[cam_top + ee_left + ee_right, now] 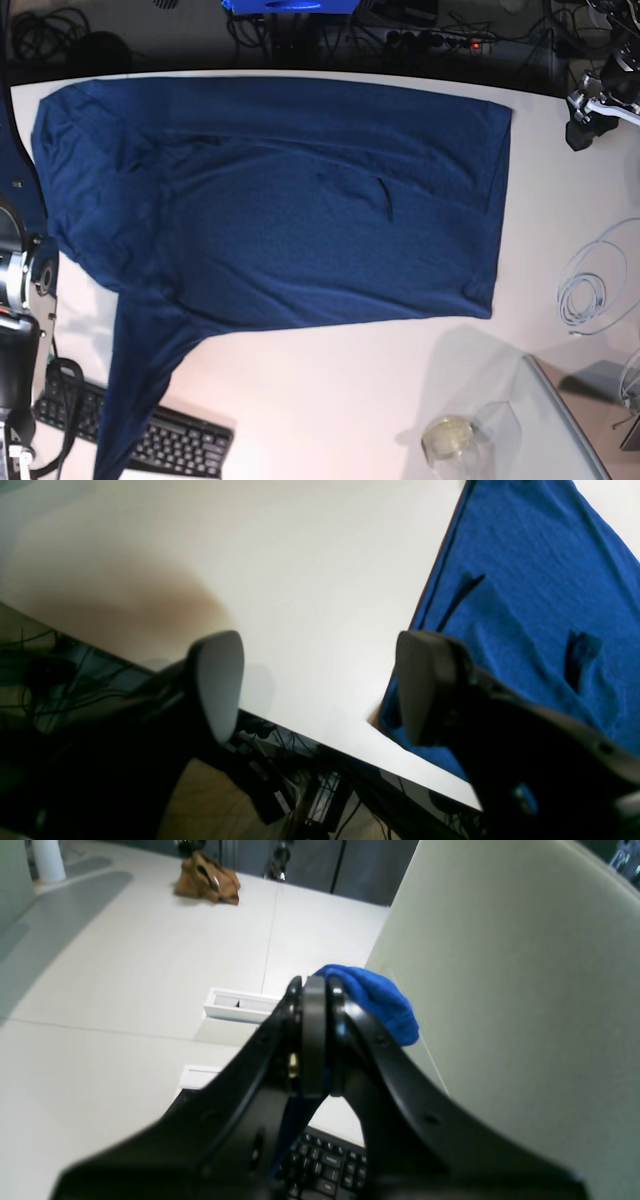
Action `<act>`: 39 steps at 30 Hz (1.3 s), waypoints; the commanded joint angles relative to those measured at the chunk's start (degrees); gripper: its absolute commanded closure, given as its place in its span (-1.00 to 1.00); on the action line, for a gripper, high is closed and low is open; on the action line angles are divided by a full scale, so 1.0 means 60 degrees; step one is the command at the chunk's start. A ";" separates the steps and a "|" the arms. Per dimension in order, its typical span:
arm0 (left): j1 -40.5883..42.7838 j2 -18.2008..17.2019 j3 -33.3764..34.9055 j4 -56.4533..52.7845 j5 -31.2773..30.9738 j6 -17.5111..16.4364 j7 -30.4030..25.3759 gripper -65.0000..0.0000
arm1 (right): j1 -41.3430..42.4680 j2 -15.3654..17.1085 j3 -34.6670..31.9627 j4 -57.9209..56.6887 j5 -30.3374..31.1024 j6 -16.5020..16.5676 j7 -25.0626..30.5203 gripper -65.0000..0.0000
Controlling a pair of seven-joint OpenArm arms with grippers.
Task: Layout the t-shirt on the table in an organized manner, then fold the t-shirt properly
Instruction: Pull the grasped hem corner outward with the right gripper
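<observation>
While the large plain navy-blue knit t-shirt [280, 210] lies spread across most of the wide white bench [340, 400], I note one part is not yet laid out: a long strip, seemingly a sleeve or side panel, trails off the near left corner and over the black keyboard [190, 440]. I judge this is because my right pincer [315, 1030] holds that end lifted, presumably to draw the cloth out flat. Its jaws are pressed together, with a bunch of blue fabric showing just behind the tips and a dark strip hanging below them, so I read it as clamped on the t-shirt.

My left pincer [320, 685] hangs above the bench edge with its jaws standing well apart and nothing between them. Both fingers sit over bare white surface, beside the shirt's corner and clear of the cloth. A few small wrinkles remain mid-body. Layout appears nearly finished; folding has not begun.
</observation>
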 commanded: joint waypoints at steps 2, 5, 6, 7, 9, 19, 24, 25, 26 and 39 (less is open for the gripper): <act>0.0000 -0.0185 -0.0065 0.0177 -0.0186 -0.0017 -0.0130 -0.39 | 0.0510 0.0063 0.0007 0.0359 0.0057 -0.0029 0.0305 1.00; 0.0000 -0.0185 -0.0065 0.0192 -0.0186 -0.0017 -0.0130 -0.39 | 0.0525 0.0063 -0.0007 0.0432 0.0043 -0.0029 0.0305 1.00; 0.0000 -0.0185 -0.0065 0.0192 -0.0186 -0.0017 -0.0130 -0.39 | 0.0539 0.0063 -0.0007 0.0432 0.0043 -0.0029 0.0305 1.00; 0.0000 -0.0185 -0.0065 0.0192 -0.0186 -0.0017 -0.0130 -0.39 | 0.0583 0.0063 -0.0007 0.0432 0.0043 -0.0029 0.0305 1.00; 0.0000 -0.0185 -0.0065 0.0192 -0.0186 -0.0017 -0.0130 -0.39 | 0.0583 0.0063 -0.0007 0.0432 0.0057 -0.0029 0.0305 1.00; 0.0000 -0.0185 -0.0065 0.0192 -0.0186 -0.0017 -0.0130 -0.39 | 0.0730 0.0063 -0.0007 0.0432 0.0072 -0.0029 0.0305 1.00; 0.0000 -0.0185 -0.0065 0.0192 -0.0186 -0.0017 -0.0130 -0.39 | 0.0627 -0.0040 -0.0007 0.0432 0.0072 -0.0029 0.0305 1.00; 0.0000 -0.0185 -0.0065 0.0192 -0.0186 -0.0017 -0.0130 -0.39 | 0.0481 -0.0127 -0.0007 0.0432 0.0072 -0.0029 0.0305 1.00; 0.0000 -0.0185 -0.0065 0.0192 -0.0186 -0.0017 -0.0130 -0.39 | 0.0320 -0.0186 -0.0007 0.0432 0.0072 -0.0029 0.0305 1.00; 0.0000 -0.0170 -0.0050 0.0192 -0.0186 -0.0017 -0.0130 -0.39 | -0.0794 -0.1622 -0.0007 0.0373 0.0057 -0.0015 0.0305 1.00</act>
